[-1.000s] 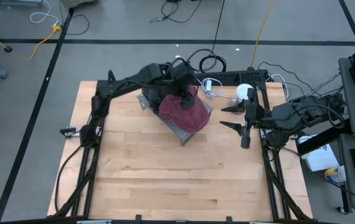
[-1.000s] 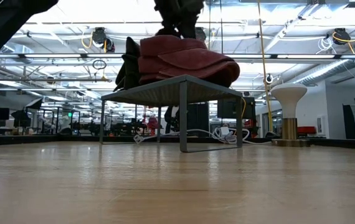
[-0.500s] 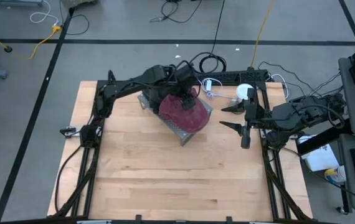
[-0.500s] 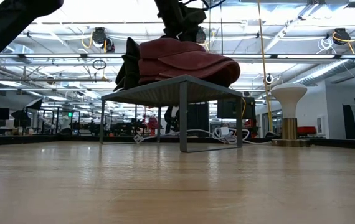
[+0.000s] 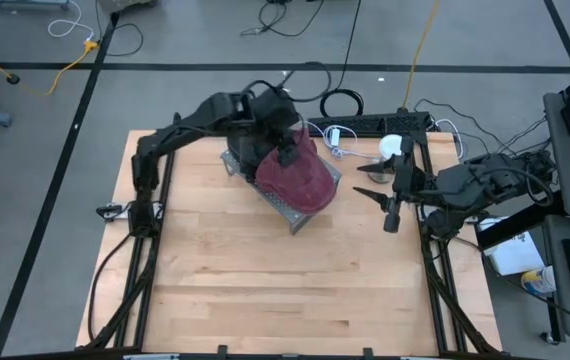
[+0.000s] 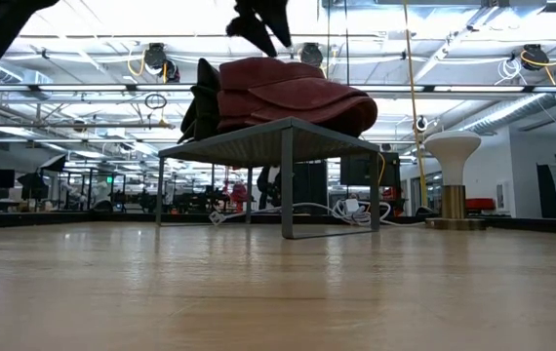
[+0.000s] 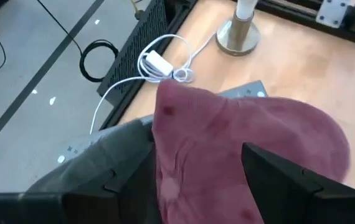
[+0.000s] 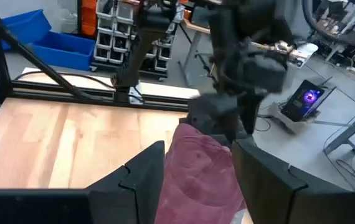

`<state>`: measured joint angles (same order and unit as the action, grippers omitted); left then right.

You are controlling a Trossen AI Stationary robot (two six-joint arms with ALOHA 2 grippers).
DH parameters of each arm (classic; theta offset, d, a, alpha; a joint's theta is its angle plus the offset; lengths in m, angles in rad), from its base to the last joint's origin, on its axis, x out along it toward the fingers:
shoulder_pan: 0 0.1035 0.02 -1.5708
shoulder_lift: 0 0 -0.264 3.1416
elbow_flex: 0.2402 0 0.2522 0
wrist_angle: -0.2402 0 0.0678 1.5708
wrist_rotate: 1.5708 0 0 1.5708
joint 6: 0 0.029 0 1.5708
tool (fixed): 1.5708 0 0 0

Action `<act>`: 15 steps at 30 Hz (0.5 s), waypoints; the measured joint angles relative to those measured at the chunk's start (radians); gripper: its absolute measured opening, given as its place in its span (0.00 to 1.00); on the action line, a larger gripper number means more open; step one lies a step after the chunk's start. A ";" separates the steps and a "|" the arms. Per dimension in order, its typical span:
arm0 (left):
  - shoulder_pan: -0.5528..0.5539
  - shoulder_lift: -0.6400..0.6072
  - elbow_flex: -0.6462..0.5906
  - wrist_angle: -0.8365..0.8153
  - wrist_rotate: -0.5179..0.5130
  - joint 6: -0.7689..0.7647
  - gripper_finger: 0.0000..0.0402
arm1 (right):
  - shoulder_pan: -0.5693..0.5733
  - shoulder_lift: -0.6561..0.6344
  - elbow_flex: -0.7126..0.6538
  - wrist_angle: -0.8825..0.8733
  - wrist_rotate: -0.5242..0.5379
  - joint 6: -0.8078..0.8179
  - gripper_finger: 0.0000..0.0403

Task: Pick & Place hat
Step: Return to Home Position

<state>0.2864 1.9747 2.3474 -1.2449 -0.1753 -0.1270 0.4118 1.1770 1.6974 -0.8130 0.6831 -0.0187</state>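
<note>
High view, item 1, left gripper: fingers part open, holding nothing, hovering over the red caps; my low view shows the fingertips just above the cloth. Item 2, red caps: stacked on the grey metal shelf, which stands at the far middle of the wooden table. A dark item shares the shelf at the stack's side; I cannot tell what it is. Item 3, right gripper: 2 fingers parted, empty, held off the shelf's right side near the table edge. Item 4, white-topped stand and white cable: behind the shelf, at the far edge.
</note>
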 joint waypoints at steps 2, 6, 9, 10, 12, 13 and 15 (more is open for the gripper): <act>0.000 -0.030 0.000 -0.020 0.014 0.011 0.60 | 0.000 0.000 0.000 0.001 0.001 -0.005 0.45; -0.007 -0.096 0.000 -0.032 0.050 0.041 0.60 | 0.000 -0.002 -0.022 0.012 0.002 -0.007 0.45; -0.018 -0.139 0.000 -0.033 0.051 0.047 0.60 | -0.005 -0.006 -0.088 0.070 0.001 -0.005 0.45; -0.020 -0.154 0.000 -0.036 0.051 0.047 0.60 | -0.006 -0.006 -0.118 0.098 0.000 -0.005 0.45; -0.027 -0.185 0.000 -0.049 0.054 0.052 0.60 | -0.007 -0.010 -0.181 0.163 0.001 -0.007 0.45; -0.032 -0.199 0.000 -0.059 0.053 0.063 0.60 | -0.007 -0.012 -0.215 0.200 0.001 -0.013 0.45; -0.041 -0.234 0.000 -0.080 0.052 0.088 0.60 | -0.007 -0.012 -0.277 0.281 0.001 -0.029 0.45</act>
<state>0.2457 1.7404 2.3474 -1.3254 -0.1234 -0.0393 0.4049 1.1648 1.4204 -0.5317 0.6837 -0.0473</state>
